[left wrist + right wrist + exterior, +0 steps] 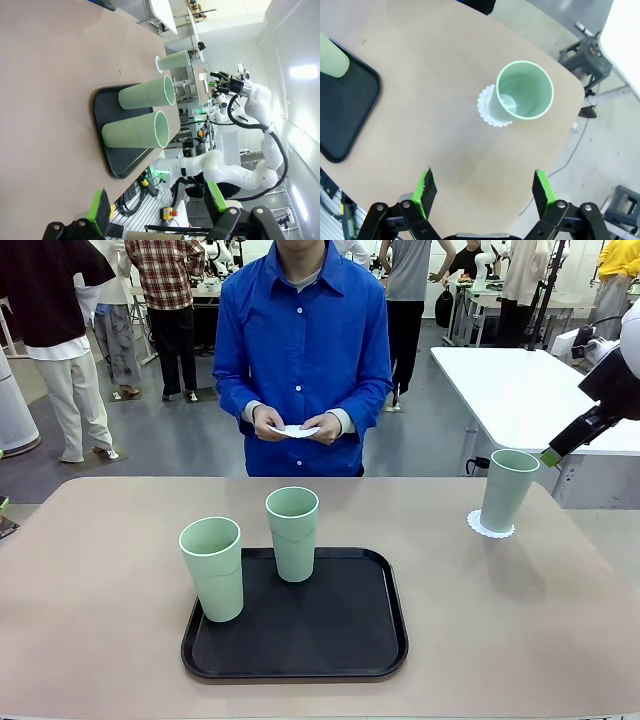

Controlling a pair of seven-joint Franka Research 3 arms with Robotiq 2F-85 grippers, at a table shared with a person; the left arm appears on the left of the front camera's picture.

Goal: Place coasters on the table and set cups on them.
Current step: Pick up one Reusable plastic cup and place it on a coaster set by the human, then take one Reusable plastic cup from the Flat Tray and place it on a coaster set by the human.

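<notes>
Standing on a white scalloped coaster near the worktop's far right corner is one mint-green cup, upright and empty (the right wrist view looks straight down into it). Two more cups, also upright, stand on the black tray at the middle of the worktop. The near cup is at the tray's left edge and the far cup at its back edge, close together but apart. Across the worktop a person in a blue shirt holds thin white coasters between both hands at waist height. The right arm's fingers are spread wide with nothing between them, hovering over the worktop with the coastered cup ahead; in the front view one green-tipped finger sits just beside that cup's rim. The left arm's fingers are likewise wide apart and empty, well away from the tray.
</notes>
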